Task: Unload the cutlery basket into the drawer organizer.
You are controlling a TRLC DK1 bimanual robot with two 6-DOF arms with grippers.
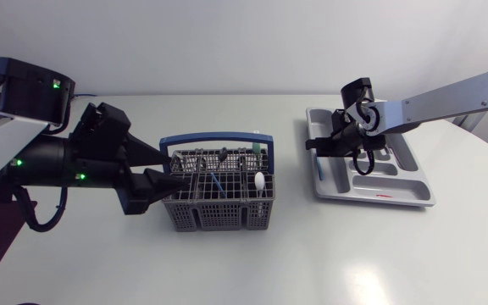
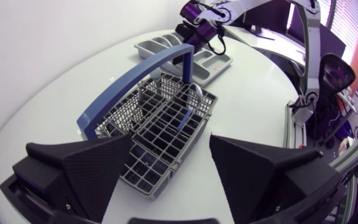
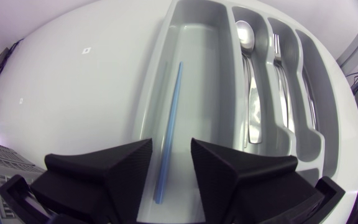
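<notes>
Our left gripper (image 2: 171, 144) holds its fingers (image 2: 89, 168) spread wide, with nothing between the pads. The cutlery basket (image 2: 166, 124) stands just ahead of them, one short end facing the gap; we cannot tell whether the tips touch its wall. The basket is grey mesh under an arched blue handle (image 2: 135, 74), and it sits near the middle of the tabletop (image 1: 227, 271), a little toward the left edge. In its cells we see a metal spoon (image 2: 194, 93) standing upright, a blue-handled piece (image 2: 182, 118) beside it and a white-headed utensil (image 1: 259, 180) at the end away from our left arm. Our right gripper (image 3: 171, 149) has its fingers (image 3: 241, 171) parted by a narrow gap and clamps nothing. A thin blue stick (image 3: 169, 124) runs under that gap, and neither finger presses on it as far as we can see. The stick lies lengthwise along the outer wall of the long compartment at the side of the drawer organizer (image 3: 197, 74) that faces the basket. In the next compartments lie a second spoon (image 3: 246, 37) and then a fork (image 3: 277, 46); what lies in the compartment beyond the fork is too unclear to name. The organizer rests near the tabletop's right edge, toward the far side and well apart from the basket, with our right arm coming in over it from the right.
</notes>
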